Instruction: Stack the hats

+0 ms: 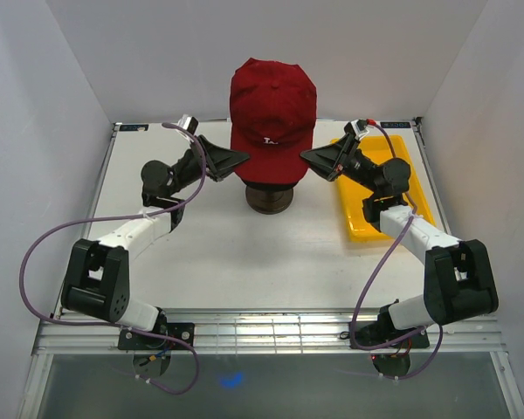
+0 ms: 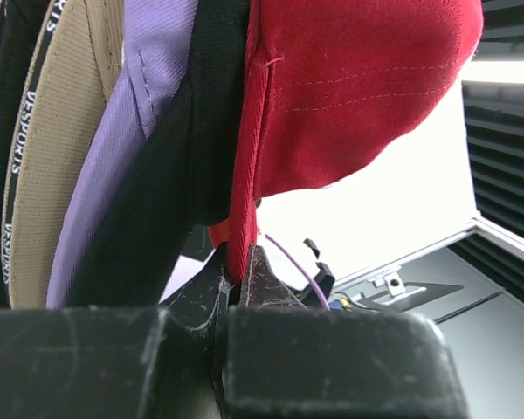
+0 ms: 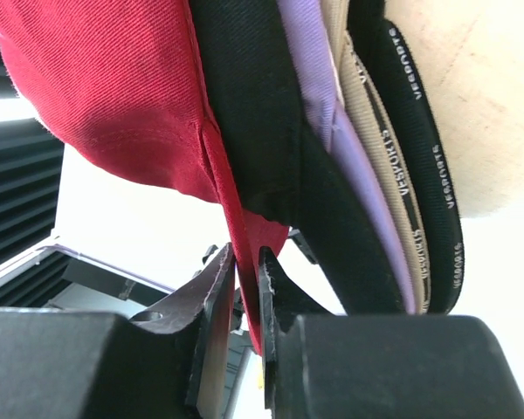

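The red hat sits on top of the stack on the mannequin head, brim towards me. In the left wrist view the stacked rims show side by side: red, black, lavender, tan, black. My left gripper is at the red hat's left lower edge, shut on its rim. My right gripper is at the right lower edge, its jaws pinching the red rim. The right wrist view shows red, black, lavender, tan and the inner black band.
The beige mannequin head stands on a dark round base at the table's middle back. A yellow tray lies at the right under my right arm. White walls close in on three sides.
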{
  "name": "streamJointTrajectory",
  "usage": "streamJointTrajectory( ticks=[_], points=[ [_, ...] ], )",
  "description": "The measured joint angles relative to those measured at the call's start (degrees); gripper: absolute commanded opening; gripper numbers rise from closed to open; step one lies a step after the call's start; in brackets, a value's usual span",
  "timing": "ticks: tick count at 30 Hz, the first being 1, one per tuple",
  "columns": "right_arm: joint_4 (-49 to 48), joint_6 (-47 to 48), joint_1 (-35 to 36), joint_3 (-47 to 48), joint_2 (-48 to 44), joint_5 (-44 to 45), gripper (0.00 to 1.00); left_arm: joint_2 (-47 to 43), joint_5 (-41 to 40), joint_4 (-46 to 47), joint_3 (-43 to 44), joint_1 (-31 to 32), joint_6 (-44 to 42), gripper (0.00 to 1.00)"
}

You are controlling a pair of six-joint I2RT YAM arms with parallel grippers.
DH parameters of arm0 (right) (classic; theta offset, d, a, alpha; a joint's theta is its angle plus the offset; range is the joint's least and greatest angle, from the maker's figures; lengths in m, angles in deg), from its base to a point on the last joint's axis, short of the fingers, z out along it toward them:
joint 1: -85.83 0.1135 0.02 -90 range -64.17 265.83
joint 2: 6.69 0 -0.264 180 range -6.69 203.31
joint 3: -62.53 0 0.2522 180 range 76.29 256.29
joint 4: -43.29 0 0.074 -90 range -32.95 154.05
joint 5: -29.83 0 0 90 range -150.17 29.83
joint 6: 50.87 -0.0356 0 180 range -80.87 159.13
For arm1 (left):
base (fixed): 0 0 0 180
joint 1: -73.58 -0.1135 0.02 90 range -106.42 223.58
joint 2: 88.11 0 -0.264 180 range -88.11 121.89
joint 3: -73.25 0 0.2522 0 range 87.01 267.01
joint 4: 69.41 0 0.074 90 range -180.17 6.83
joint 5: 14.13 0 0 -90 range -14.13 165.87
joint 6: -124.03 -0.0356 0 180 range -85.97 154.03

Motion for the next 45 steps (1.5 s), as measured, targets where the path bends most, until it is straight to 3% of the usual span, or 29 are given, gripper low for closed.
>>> streamJointTrajectory(
  ticks=[5, 9, 15, 17, 24, 29, 37, 39, 45],
  points=[
    [2.0, 1.9, -0.2, 0.0, 0.0, -0.4, 0.21, -1.5, 1.1, -5.1, 0.5, -0.4, -3.5, 0.27],
    [4.3, 3.7, -0.3, 0.7, -0.4, -0.8, 0.24, -2.7, 2.1, -10.6, 0.6, -0.9, -6.4, 0.37],
    [10.1, 7.0, -0.9, 2.3, -1.4, -1.0, 0.26, -5.1, 4.5, -18.9, 0.7, -1.8, -10.8, 0.44],
    [11.9, 7.8, -1.2, 3.0, -1.8, -1.1, 0.27, -5.2, 5.5, -21.0, 0.7, -2.1, -11.8, 0.52],
    [17.7, 11.3, -1.4, 4.7, -2.5, -1.3, 0.33, -5.9, 7.2, -25.9, 1.2, -2.6, -14.4, 0.53],
    [28.6, 17.4, -1.4, 8.1, -3.7, -1.0, 0.38, -6.0, 7.4, -28.7, 2.3, -2.6, -16.0, 0.51],
    [42.3, 26.6, -1.5, 12.8, -5.1, 0.7, 0.34, -6.0, 7.1, -32.9, 3.7, -2.8, -18.1, 0.41],
    [43.6, 27.9, -1.5, 13.2, -5.4, 0.7, 0.34, -6.0, 7.0, -33.6, 3.7, -2.9, -18.4, 0.36],
    [46.6, 30.9, -1.5, 13.8, -5.9, 1.4, 0.34, -6.0, 6.9, -34.8, 3.7, -2.9, -19.3, 0.34]
  ],
)
